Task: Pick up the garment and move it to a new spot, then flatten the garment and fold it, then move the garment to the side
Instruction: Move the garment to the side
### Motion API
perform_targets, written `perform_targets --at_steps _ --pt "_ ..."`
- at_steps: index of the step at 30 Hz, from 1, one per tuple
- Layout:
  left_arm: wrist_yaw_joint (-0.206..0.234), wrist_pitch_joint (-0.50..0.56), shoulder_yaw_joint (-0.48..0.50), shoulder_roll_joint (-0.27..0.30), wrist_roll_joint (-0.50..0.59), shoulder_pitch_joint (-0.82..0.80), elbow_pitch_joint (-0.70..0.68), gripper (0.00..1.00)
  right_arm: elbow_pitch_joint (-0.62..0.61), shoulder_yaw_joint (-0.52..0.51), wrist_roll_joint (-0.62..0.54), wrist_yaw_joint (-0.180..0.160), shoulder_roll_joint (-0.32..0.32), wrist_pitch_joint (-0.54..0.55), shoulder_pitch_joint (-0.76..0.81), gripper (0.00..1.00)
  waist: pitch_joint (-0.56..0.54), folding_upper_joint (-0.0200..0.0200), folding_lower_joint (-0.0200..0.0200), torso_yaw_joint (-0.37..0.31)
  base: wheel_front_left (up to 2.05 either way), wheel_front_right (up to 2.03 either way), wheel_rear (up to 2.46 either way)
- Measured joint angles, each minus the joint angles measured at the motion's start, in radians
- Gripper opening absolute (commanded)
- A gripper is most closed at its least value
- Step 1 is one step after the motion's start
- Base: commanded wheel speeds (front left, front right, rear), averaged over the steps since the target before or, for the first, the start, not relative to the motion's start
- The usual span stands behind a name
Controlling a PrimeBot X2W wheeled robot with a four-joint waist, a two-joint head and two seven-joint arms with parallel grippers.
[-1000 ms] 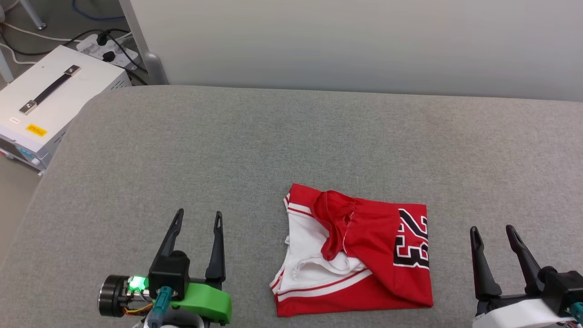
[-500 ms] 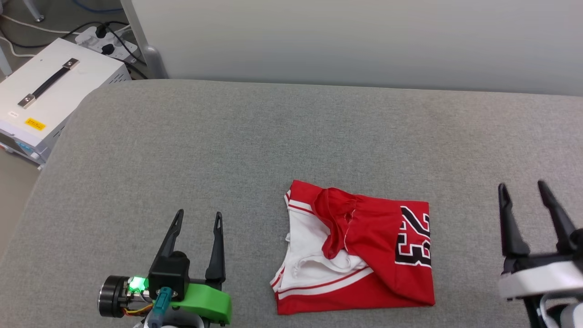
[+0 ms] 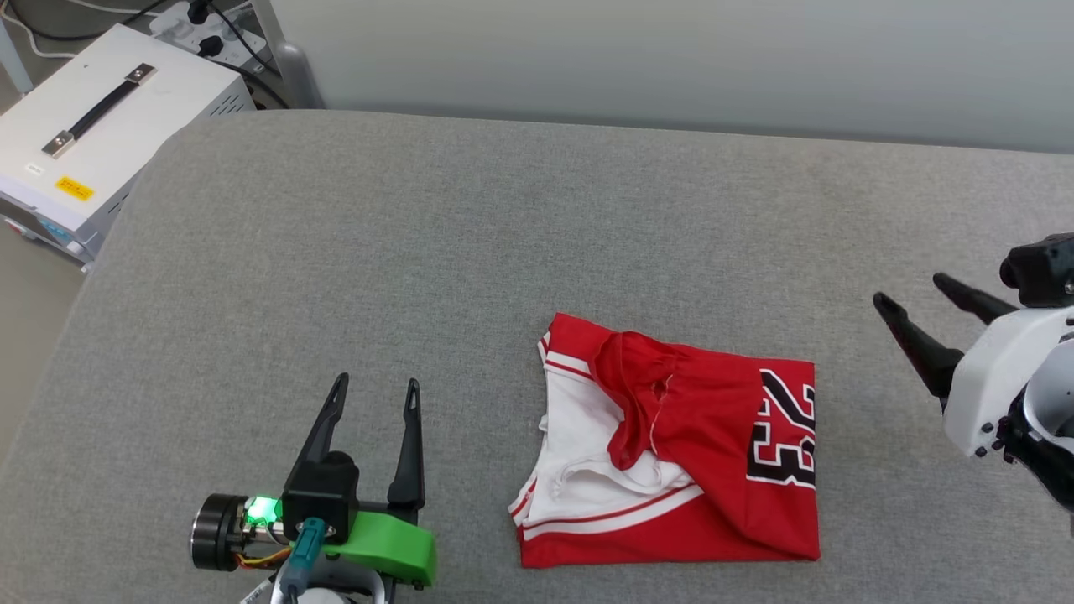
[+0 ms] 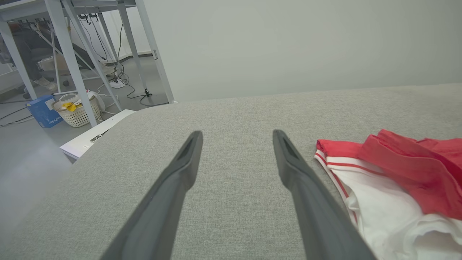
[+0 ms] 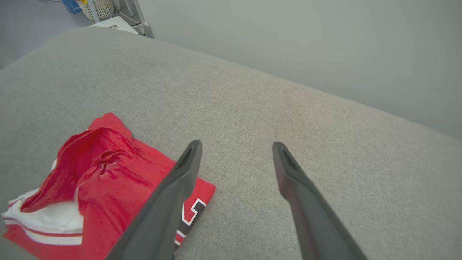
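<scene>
The garment (image 3: 688,436) lies bunched and roughly folded on the grey cushion (image 3: 470,252), red with a white sleeve, striped trim and a black "23" at its right side. My left gripper (image 3: 375,386) is held open above the cushion, to the left of the garment, nothing between its fingers. My right gripper (image 3: 910,289) is raised at the right edge, open and empty, fingers pointing up-left, apart from the garment's right edge. The left wrist view has the garment (image 4: 397,180) to the right of the open fingers; in the right wrist view the garment (image 5: 104,173) lies lower left.
A white box with a black handle (image 3: 101,126) stands off the cushion's far-left corner, cables and a power strip (image 3: 214,21) behind it. A pale wall (image 3: 671,59) runs behind the cushion. Table legs and a laundry basket (image 4: 77,110) stand on the floor beyond.
My right gripper has risen from the lower right and tilted its fingers to the left. The head camera has shifted, so the whole scene sits a little differently. Left gripper and garment are unmoved.
</scene>
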Motion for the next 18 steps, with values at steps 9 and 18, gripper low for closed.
perform_targets --at_steps 9,18 --pt "-0.002 0.0 -0.01 -0.009 0.0 -0.048 0.0 1.0 0.059 0.016 0.351 0.0 -0.032 0.4 -0.005 1.0 0.054 0.0 0.0 0.021 0.0 0.0 0.0" --pt "-0.01 0.0 -0.026 -0.022 0.0 -0.092 0.0 1.0 0.119 0.034 0.443 0.0 0.028 0.472 0.025 1.0 0.12 0.0 0.0 0.067 0.0 0.0 0.0"
